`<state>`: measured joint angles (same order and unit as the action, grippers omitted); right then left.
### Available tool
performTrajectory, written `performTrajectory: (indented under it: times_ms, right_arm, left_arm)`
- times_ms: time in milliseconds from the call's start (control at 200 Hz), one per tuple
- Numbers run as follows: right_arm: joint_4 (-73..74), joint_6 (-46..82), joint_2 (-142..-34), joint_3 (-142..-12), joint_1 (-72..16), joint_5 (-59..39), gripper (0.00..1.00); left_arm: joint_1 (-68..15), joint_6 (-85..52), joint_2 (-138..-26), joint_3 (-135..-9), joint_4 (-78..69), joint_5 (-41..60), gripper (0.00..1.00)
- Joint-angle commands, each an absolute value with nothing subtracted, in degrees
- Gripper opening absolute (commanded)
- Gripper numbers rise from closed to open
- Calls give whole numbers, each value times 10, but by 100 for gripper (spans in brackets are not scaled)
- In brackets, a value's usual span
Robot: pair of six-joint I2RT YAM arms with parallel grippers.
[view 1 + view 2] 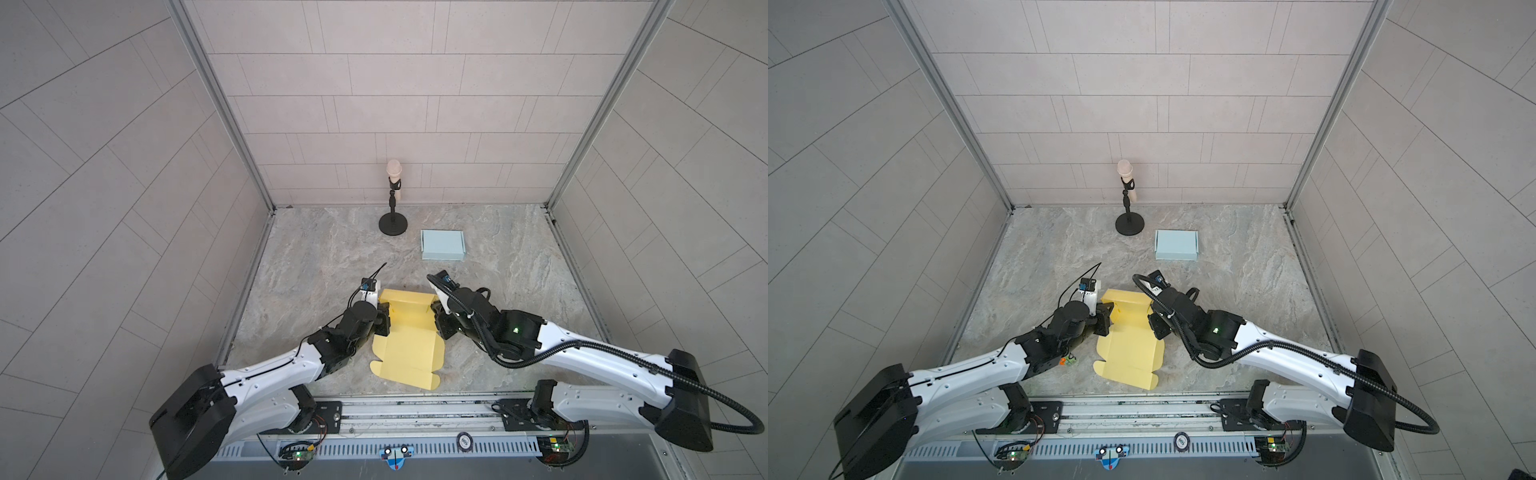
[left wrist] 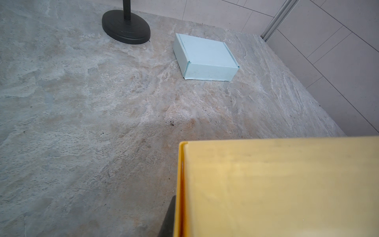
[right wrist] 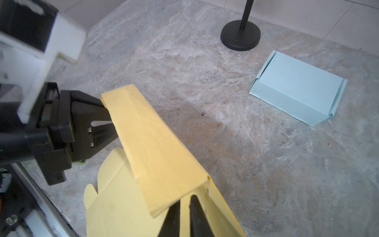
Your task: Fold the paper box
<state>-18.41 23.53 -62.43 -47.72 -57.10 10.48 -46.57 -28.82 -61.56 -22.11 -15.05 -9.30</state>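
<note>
Both top views look down on the whole table; our wrist cameras sit low and close, sharing the blue box.

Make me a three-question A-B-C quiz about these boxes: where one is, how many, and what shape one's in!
1. Where is the light blue box? A at the near edge; B under an arm; C beside the microphone stand.
2. How many paper boxes lie on the table? A one; B two; C four.
3. The yellow paper box is: A partly folded, one wall raised; B closed; C crumpled.
Answers: C, it sits by the stand's round base; B, one blue, one yellow; A, near flaps lie flat while the far wall stands.
</note>
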Motion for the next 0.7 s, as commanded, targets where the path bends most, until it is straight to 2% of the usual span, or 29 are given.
performTrajectory:
  times_ms: [0, 205, 350, 415, 496, 696]
  right_arm:
    - [-157, 222, -569, -455, -573, 108, 26]
    - [-141, 212, -471, -404, -573, 109, 46]
    - [-107, 223, -398, -340, -565, 129, 65]
    - [-96, 226, -380, -320, -557, 123, 70]
    - [-84, 234, -373, -304, -547, 114, 73]
    - [-39, 245, -386, -288, -541, 92, 74]
  left_arm:
    - [-444, -297, -607, -230, -141, -68, 6]
    - [-385, -313, -596, -219, -152, -9, 5]
    - [-351, -332, -579, -207, -165, 22, 5]
    - [-342, -340, -571, -206, -170, 36, 5]
    - [-337, -344, -563, -208, -169, 46, 5]
    - [-330, -349, -541, -209, -160, 55, 5]
